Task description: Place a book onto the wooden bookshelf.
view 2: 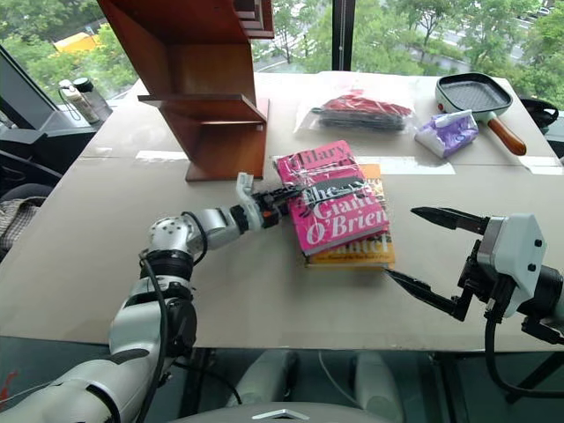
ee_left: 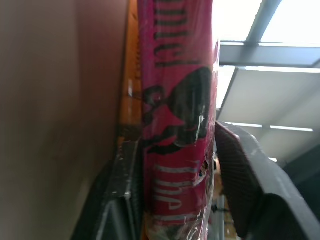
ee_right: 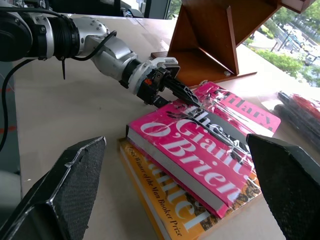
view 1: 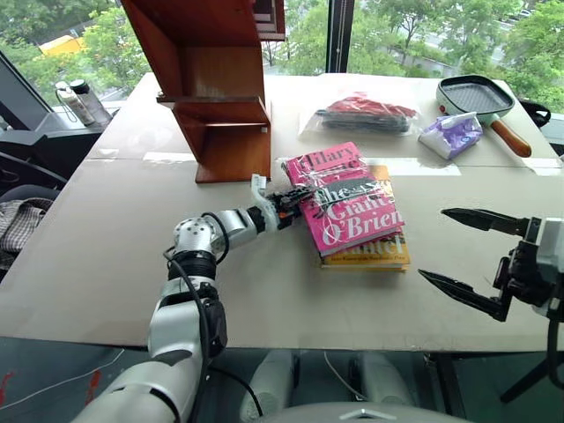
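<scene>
At the far left edge of the left eye view, two bottles [view 1: 77, 99] stand on a dark ledge beyond the tabletop [view 1: 106, 264]. To their right, in the upper left of the frame, the wooden bookshelf [view 1: 216, 88] stands on the tabletop, its stepped shelves and slanted side panel rising out of the top of the picture.

Below it, in the lower left, the left arm reaches toward the centre, and the left end effector [view 1: 295, 203] is pinching the left edge of the book [view 1: 348, 207]: the left wrist view shows one black finger [ee_left: 250, 185] on the cover side and the other under the book, against the pink edge with its crinkled plastic wrap. The pink book lies flat in the centre of the frame, just right of the bookshelf's base, resting on top of a yellow book [view 1: 383, 251] whose edge shows along the lower and right sides.

Right of centre near the top, a clear bag holding something red and dark [view 1: 366, 115] lies on the tabletop, then a small purple-and-white packet [view 1: 451, 134], and in the upper right a grill pan [view 1: 476, 95] with a wooden handle.

At the lower right of the frame, the right end effector [view 1: 458, 251] hangs over the tabletop with its two black fingers spread wide, pointing at the books and holding nothing.
</scene>
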Motion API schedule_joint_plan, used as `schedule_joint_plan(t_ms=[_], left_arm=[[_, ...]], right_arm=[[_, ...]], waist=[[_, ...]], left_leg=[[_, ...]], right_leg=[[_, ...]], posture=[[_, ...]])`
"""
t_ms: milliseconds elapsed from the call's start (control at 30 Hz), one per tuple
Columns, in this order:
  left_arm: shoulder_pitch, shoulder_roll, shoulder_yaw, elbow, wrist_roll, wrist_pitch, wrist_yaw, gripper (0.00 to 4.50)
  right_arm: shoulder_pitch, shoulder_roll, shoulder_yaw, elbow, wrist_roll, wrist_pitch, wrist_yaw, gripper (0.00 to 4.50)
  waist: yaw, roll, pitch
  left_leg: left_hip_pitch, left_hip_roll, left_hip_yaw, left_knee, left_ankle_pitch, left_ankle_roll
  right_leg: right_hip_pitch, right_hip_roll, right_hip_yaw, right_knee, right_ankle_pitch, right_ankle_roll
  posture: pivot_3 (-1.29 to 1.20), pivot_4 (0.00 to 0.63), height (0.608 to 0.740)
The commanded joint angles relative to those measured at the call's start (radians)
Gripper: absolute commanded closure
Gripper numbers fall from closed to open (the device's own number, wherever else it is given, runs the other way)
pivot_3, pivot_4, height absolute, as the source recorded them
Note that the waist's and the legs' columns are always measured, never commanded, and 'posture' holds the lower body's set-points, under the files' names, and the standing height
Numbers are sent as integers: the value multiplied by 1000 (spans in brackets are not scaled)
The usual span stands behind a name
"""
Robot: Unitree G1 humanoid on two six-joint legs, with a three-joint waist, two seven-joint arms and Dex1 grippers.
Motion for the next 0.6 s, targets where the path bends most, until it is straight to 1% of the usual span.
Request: schedule_joint_plan(t_ms=[33, 167, 300, 400, 467, 567, 600], left_arm=[[-12, -22, -13, 58, 75, 32, -69, 3901], [-27, -14, 21, 69, 120, 38, -106, 3900], [4, 15, 69, -79, 101, 55, -121, 3900], [41, 60, 90, -324, 66, 68, -122, 3900], [40, 93, 89, -467, 38, 84, -135, 3900], [6, 203, -60, -762, 106, 34, -273, 3900], [-9, 238, -101, -819, 139, 1, -313, 3900]], right_arm=[[4, -14, -15, -30, 18, 0, -16, 0], [10, -18, -7, -32, 18, 1, -21, 0], [0, -17, -2, -20, 20, -7, -23, 0], [-27, -1, 6, 2, 31, -17, -37, 0], [-51, 13, 13, 24, 47, -21, -50, 0], [-99, 27, 11, 78, 79, -23, -51, 0], [-119, 28, 13, 91, 84, -22, -57, 0]], waist=[[0, 0, 0], [-1, 0, 0], [-6, -1, 1], [-27, -3, 3], [-28, -6, 4], [-26, -7, 5], [-25, -7, 5]], left_leg=[[0, 0, 0, 0, 0, 0], [0, 0, 0, 0, 0, 0], [0, 0, 0, -1, 0, 0], [-2, 2, 0, -1, 1, -2], [-3, 3, -1, -2, 2, -4], [-4, 2, -1, -2, 2, -5], [-4, 2, -1, -2, 2, -5]], right_leg=[[0, 0, 0, 0, 0, 0], [0, 0, 0, 0, 0, 0], [0, 0, 0, 0, 0, 0], [-3, 0, 0, 0, 0, 0], [-4, 0, 0, 0, 0, 0], [-5, -1, 0, -1, 0, 0], [-5, -1, 0, -1, 0, 0]], posture=[[0, 150, 740], [0, 150, 740], [0, 150, 740], [0, 150, 740], [0, 150, 740], [0, 150, 740], [0, 150, 740]])
